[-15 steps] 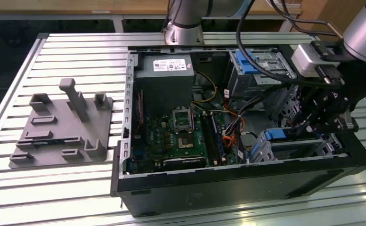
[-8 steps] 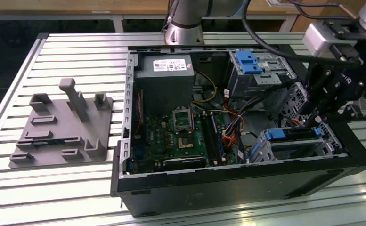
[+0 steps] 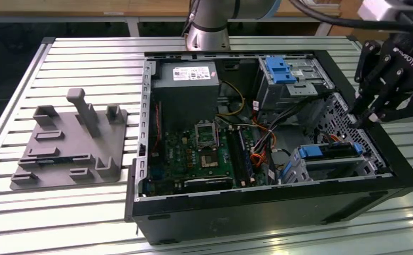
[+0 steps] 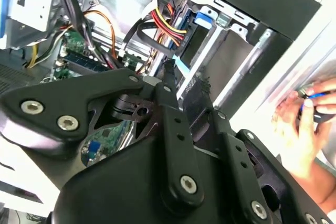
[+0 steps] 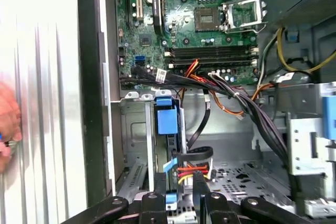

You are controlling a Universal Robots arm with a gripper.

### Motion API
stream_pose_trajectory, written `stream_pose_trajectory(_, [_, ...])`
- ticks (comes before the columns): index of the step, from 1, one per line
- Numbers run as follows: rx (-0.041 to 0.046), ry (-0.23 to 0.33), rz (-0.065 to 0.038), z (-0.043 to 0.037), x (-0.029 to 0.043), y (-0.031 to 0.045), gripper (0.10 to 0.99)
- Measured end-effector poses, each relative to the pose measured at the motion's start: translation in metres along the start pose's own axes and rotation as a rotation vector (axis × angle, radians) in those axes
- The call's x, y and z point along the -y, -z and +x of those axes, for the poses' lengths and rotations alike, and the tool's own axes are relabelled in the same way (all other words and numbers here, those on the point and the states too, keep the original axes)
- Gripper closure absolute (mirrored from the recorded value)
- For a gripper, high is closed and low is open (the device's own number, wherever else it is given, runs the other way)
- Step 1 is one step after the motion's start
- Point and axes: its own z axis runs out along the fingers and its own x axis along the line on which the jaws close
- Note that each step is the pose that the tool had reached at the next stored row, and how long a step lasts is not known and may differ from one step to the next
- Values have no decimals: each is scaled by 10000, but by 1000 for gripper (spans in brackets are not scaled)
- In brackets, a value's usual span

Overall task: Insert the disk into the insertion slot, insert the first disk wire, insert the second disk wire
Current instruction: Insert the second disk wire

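Observation:
The disk (image 3: 331, 151) sits in the insertion slot (image 3: 334, 169), a low silver cage at the exterior view's right inside the open computer case. Its blue caddy handle (image 5: 167, 117) stands at the cage mouth in both wrist views (image 4: 203, 18). My gripper (image 3: 363, 118) hangs over the case's right wall, just above that cage. A looped black, red and yellow wire bundle (image 5: 192, 171) and a light-blue flat wire (image 5: 168, 164) lie right by my gripper (image 5: 179, 183). In the second wrist view the light-blue wire (image 4: 184, 68) crosses my gripper (image 4: 185, 75). Whether either wire is plugged into the disk is hidden.
A taller grey cage with a blue latch (image 3: 284, 71) stands behind the slot. The motherboard (image 3: 206, 154) and power supply (image 3: 185, 74) fill the case's left. A grey fixture (image 3: 72, 143) lies on the slatted table. A person's hand (image 4: 304, 124) is beside the case.

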Motion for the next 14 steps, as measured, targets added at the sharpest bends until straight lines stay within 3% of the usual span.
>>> stream_pose_trajectory(3, [-5, -16, 12, -15, -3, 107, 749])
stream_pose_trajectory(11, [-19, -18, 14, -16, -3, 107, 761])
stream_pose_trajectory(14, [-23, -18, 14, -16, -3, 107, 886])
